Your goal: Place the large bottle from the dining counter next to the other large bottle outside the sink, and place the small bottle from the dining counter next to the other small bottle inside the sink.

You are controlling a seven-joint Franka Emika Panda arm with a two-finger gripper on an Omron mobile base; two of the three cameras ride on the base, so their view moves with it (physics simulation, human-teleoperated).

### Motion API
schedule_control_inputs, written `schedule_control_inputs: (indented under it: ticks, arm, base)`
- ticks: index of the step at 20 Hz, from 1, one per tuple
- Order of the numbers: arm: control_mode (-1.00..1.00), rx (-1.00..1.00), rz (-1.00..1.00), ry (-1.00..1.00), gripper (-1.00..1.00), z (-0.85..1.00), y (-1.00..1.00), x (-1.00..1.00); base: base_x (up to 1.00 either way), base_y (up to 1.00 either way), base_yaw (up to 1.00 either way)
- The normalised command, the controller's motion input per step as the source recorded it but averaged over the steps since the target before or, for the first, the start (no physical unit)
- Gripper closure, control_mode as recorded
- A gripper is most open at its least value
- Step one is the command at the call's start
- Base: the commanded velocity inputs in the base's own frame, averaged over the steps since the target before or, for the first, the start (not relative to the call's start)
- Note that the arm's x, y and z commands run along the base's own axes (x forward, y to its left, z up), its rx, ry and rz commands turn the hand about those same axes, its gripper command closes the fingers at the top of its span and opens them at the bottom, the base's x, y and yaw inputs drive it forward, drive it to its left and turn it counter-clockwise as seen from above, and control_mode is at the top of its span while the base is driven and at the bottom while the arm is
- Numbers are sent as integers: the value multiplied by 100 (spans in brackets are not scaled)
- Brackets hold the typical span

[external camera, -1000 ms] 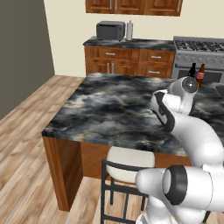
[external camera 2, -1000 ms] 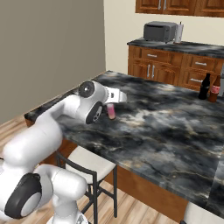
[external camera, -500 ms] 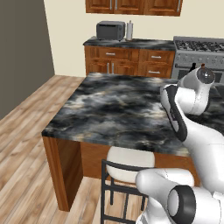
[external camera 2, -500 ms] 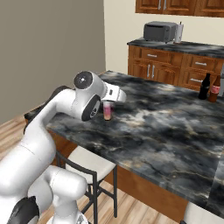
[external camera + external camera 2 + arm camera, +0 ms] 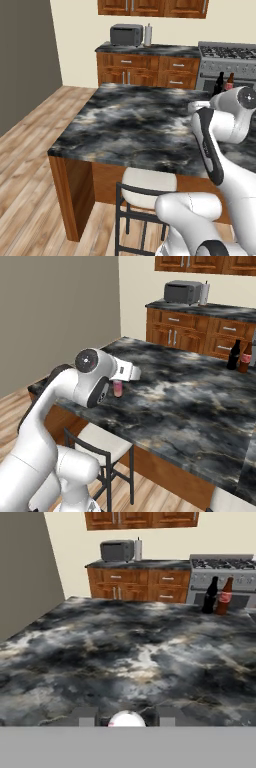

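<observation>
Looking along the hand view, I see the two dark finger tips of my gripper [image 5: 127,717] standing either side of a pale rounded top [image 5: 127,718] that sits right between them, low at the bottom of the picture. From the right base view that thing reads as the tiny pinkish-orange bottle [image 5: 118,388], hanging just under the white hand, with the gripper [image 5: 119,387] pinching it above the black-and-white marbled stone counter [image 5: 190,401]. I cannot tell from this side whether the bottle's base touches the stone or hangs a little clear of it.

The bottle is held over the near-left part of the island counter, close to the edge where the white-cushioned stool [image 5: 103,441] stands.

Far across the counter, at its far right end, I see the tall black glass bottle with a slim neck [image 5: 210,595] standing upright, and just beside it a reddish-brown bottle with a red label [image 5: 225,596], also upright. Both are well apart from the gripper. In the left base view the same pair [image 5: 219,83] peeks out behind the arm's white upper link.

Against the back wall runs a reddish wood cabinet row [image 5: 137,585] carrying a grey microwave [image 5: 116,550], and a steel stove [image 5: 222,564] stands to its right.
</observation>
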Motion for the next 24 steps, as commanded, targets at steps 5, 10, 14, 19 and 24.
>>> schedule_control_inputs:
  ticks: [5, 10, 14, 19, 24]
  arm:
    - [100, 0, 0, 0, 100, 0, 0, 0]
    - [100, 0, 0, 0, 100, 0, 0, 0]
    - [100, 0, 0, 0, 100, 0, 0, 0]
    - [100, 0, 0, 0, 100, 0, 0, 0]
    - [100, 0, 0, 0, 100, 0, 0, 0]
  base:
    - [-17, 7, -1]
    - [-38, 44, -9]
    - [-40, 65, -21]
    - [-22, 36, -33]
    - [0, 0, -50]
